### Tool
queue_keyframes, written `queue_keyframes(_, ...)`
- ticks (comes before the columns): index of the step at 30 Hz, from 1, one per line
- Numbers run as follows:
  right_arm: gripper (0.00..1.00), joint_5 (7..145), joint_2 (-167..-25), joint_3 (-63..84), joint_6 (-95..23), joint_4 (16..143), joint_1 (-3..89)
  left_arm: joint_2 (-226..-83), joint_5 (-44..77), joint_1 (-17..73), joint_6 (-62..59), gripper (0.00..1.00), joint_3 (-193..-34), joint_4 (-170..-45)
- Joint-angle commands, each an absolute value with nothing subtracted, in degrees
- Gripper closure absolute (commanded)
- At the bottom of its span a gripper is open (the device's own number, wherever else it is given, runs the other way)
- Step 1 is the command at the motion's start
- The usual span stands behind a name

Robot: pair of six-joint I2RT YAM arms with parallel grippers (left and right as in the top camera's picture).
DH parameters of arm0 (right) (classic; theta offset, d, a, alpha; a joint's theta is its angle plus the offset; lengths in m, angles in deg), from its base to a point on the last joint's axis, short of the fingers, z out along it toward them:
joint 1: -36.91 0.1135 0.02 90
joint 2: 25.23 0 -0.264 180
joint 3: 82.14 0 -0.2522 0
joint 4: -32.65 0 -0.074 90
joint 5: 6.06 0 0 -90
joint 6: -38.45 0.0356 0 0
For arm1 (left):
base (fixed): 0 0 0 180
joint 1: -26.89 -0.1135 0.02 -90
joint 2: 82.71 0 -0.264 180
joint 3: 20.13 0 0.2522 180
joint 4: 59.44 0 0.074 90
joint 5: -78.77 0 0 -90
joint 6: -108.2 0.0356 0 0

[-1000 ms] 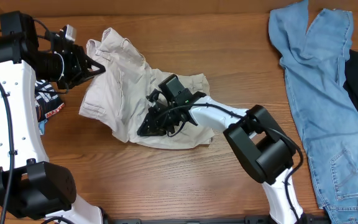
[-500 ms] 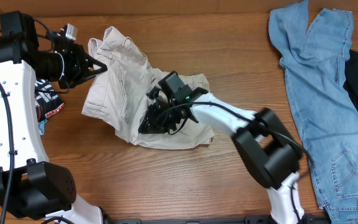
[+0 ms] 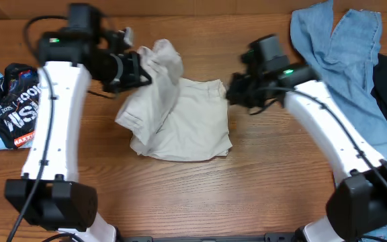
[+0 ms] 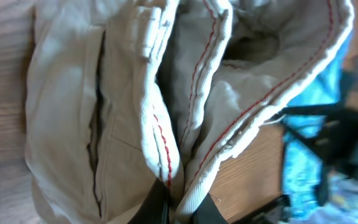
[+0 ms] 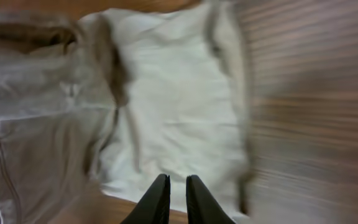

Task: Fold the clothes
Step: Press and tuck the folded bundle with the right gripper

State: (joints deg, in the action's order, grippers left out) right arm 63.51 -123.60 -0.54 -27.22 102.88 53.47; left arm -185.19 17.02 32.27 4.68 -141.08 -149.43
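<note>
Trousers (image 3: 187, 124), cream, lie crumpled mid-table in the overhead view, with jeans (image 3: 341, 81) spread well apart at the far right and a black lettered piece (image 3: 12, 104) at the far left. The left gripper (image 3: 142, 72) holds one end of the trousers raised off the wood, so the cloth drapes down from it onto a flat, roughly square slab. The bundle's long axis runs from that raised upper-left end down to the lower right; which end is the waist cannot be told. The right gripper (image 3: 232, 93) hovers just beside the slab's upper-right corner, not clearly touching it. From the left wrist, the fingers are pressed together on a thick stitched edge with red thread, and layers of cloth hang bunched beyond it. From the right wrist, blurred, the two fingers (image 5: 160, 199) stand nearly pressed together with nothing between them, above the pale cloth near its edge. The step in hand looks like opening the trousers out before folding. To do it well, the right gripper probably needs to take the far corner, then both ends should be drawn apart gently until the legs hang straight, and laid down flat without dragging wrinkles in.
</note>
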Motion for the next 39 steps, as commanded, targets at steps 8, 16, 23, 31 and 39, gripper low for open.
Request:
queue_keyframes(8,0.87,65.13,-119.10,-1.16,-40.18,110.36,43.74,-184.16,-7.11,41.98,-7.84,0.96,-142.48,-146.50)
queue_keyframes(16,0.87,64.83,-119.10,-1.16,-41.62,110.64,43.63,-184.18,-20.86,27.29,-8.32,0.96,-142.92,-151.48)
queue_keyframes(23,0.87,50.86,-120.17,-1.09,-46.87,104.80,49.12,-184.27,-17.27,18.26,-11.60,0.96,-142.79,-154.67)
queue_keyframes(31,0.91,44.28,-130.77,-1.09,-45.14,84.26,64.55,-184.29,-18.23,18.35,-7.67,0.96,-142.59,-155.77)
queue_keyframes(39,0.94,38.40,-145.46,-1.09,-34.45,61.92,74.58,-184.29,-19.76,18.35,-5.75,0.96,-142.29,-158.30)
